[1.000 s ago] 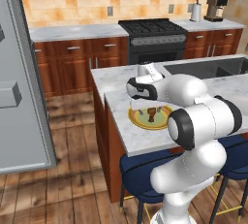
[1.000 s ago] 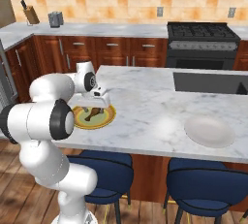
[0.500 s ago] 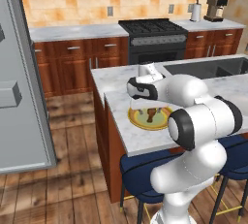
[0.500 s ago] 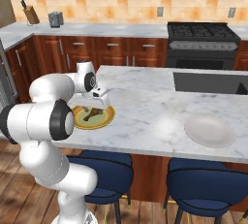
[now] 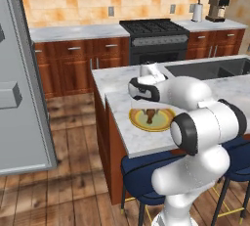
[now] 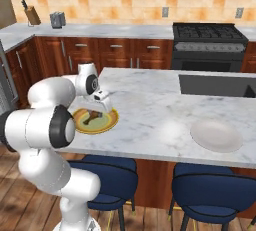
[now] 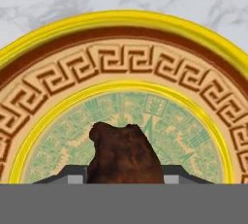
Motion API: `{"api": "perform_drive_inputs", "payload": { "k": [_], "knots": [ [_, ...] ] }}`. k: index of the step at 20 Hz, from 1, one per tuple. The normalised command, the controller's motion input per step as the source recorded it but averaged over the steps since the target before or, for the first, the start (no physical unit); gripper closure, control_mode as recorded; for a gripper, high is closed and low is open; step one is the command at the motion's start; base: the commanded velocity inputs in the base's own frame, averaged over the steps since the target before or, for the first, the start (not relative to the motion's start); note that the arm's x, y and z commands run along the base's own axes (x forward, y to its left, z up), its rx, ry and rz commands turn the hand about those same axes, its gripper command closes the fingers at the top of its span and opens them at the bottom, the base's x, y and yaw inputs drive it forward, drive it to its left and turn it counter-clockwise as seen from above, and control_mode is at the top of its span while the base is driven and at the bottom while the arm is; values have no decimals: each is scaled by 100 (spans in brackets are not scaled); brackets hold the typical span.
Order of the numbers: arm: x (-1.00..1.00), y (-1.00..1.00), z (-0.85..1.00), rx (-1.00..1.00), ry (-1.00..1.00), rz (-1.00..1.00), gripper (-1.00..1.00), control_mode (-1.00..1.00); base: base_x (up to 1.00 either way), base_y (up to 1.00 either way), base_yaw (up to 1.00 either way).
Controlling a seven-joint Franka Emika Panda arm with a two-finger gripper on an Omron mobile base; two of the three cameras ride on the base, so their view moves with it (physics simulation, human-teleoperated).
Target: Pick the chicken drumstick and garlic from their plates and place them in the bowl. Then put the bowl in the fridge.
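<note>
The chicken drumstick point(image 7: 123, 152) is a dark brown lump lying in the green centre of the yellow-rimmed plate point(image 7: 121, 22). My gripper point(image 7: 124, 178) has come straight down over it, and its fingers point(image 7: 75, 177) press against both sides of the meat. From the base views, the hand hangs low over that plate point(image 5: 139, 123) near the island's left end, with the drumstick point(image 6: 91, 118) under it. The plain white plate point(image 6: 216, 135) lies farther right on the island; I cannot make out the garlic on it. The bowl is out of view. The grey fridge point(image 5: 19, 98) stands at the far left.
The island's marble top point(image 6: 150, 105) has a sink point(image 6: 217, 85) at its far right. Blue stools point(image 6: 107, 182) stand under its near edge. A stove point(image 5: 154, 36) and wooden cabinets line the back wall, with a wood floor between island and fridge.
The fingers have closed from wide open onto the drumstick. The arm and the plates have stayed where they were.
</note>
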Motion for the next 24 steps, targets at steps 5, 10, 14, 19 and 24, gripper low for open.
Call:
{"api": "perform_drive_inputs", "payload": {
  "k": [5, 10, 14, 19, 24],
  "knots": [
    [-13, -3, 52, 7, -9, 0, 100, -100, 0, 0, 0],
    [-27, -14, 52, 4, 0, 0, 100, -100, 0, 0, 0],
    [-47, -18, 40, 1, 0, 3, 100, -100, 0, 0, 0],
    [-52, -17, 31, 0, -3, 4, 100, -100, 0, 0, 0],
    [-53, -3, 24, 3, 0, 2, 100, -100, 0, 0, 0]
  ]
}}
